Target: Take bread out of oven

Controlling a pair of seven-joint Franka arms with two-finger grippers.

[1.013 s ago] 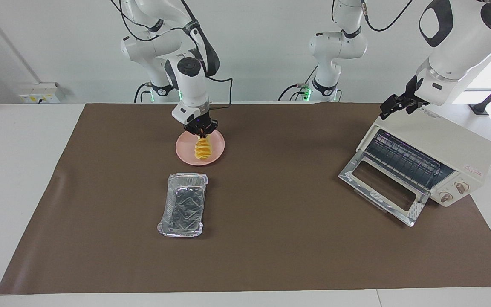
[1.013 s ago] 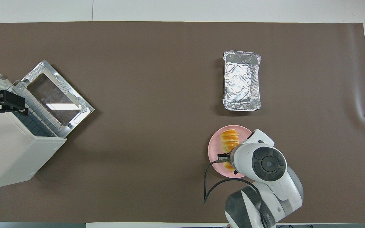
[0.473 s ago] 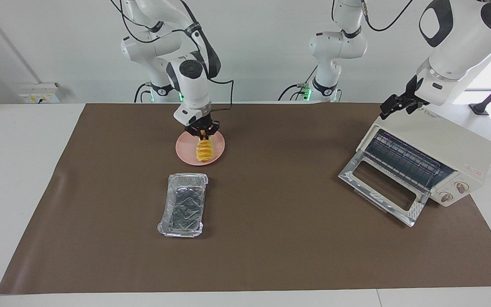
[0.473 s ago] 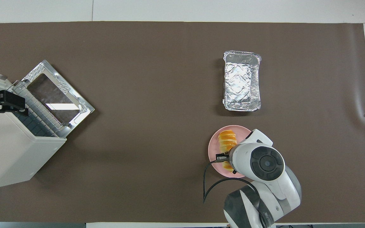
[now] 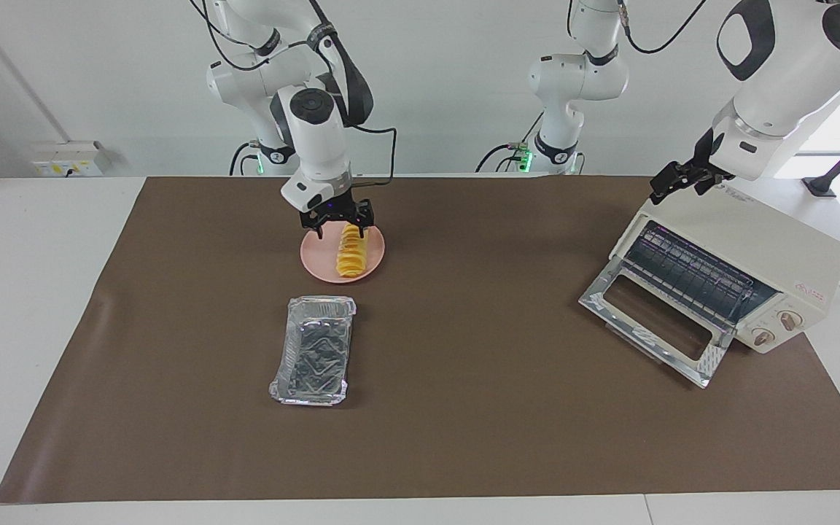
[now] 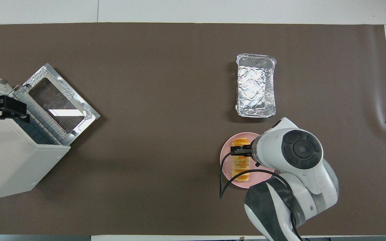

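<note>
The bread (image 5: pixel 351 251) is a ridged golden loaf lying on a pink plate (image 5: pixel 318 264) near the right arm's base; it also shows in the overhead view (image 6: pixel 240 160) on the plate (image 6: pixel 228 144). My right gripper (image 5: pixel 340 223) is open and hangs just over the loaf's end farther from the robots, holding nothing. The cream oven (image 5: pixel 755 251) stands at the left arm's end with its glass door (image 5: pixel 653 321) dropped open and its wire rack bare. My left gripper (image 5: pixel 671 182) waits over the oven's top edge (image 6: pixel 8 157).
A silver foil tray (image 5: pixel 312 350) lies farther from the robots than the plate, also seen from overhead (image 6: pixel 255 86). The brown mat (image 5: pixel 478 408) covers the table between the tray and the oven.
My right gripper has opened and risen off the bread, which now lies flat on the plate. The right arm's wrist has shifted. The left arm has not moved.
</note>
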